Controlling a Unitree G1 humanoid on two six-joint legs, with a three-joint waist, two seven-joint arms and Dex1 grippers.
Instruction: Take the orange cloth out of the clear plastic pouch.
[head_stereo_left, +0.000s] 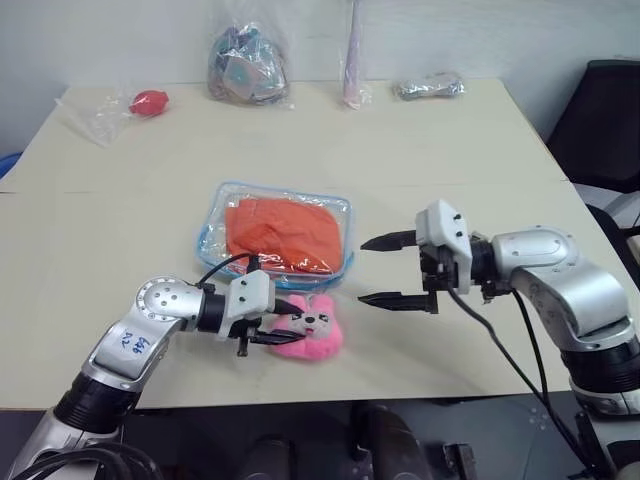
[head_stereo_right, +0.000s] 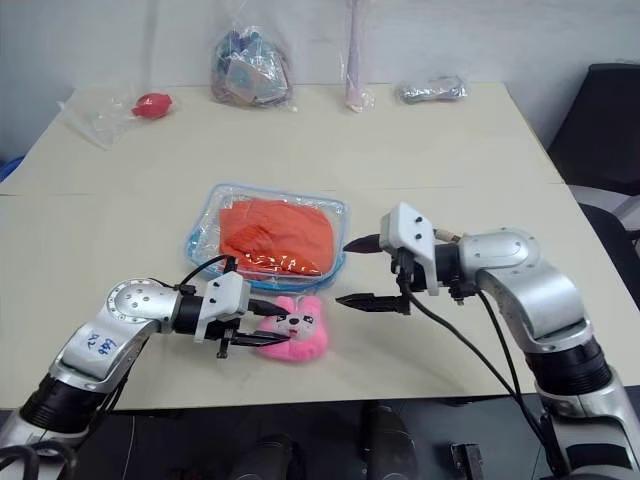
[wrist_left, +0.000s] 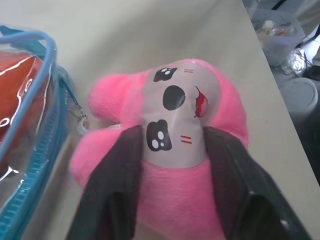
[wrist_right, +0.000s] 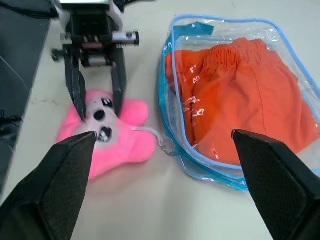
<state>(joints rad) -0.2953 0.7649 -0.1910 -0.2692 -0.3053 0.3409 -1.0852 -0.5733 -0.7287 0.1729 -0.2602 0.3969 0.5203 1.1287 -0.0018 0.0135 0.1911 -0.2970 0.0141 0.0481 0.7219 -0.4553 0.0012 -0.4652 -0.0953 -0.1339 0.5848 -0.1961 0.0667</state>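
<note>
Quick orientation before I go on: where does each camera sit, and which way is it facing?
Head stereo pair: on the head, facing forward and down at the table; both arms show, with the clear plastic pouch between them.
Left wrist: along the left gripper, fingers closing on the pink plush toy's face.
Right wrist: along the open right gripper, toward the orange cloth.
Shared: both wrist views show toy and pouch.
</note>
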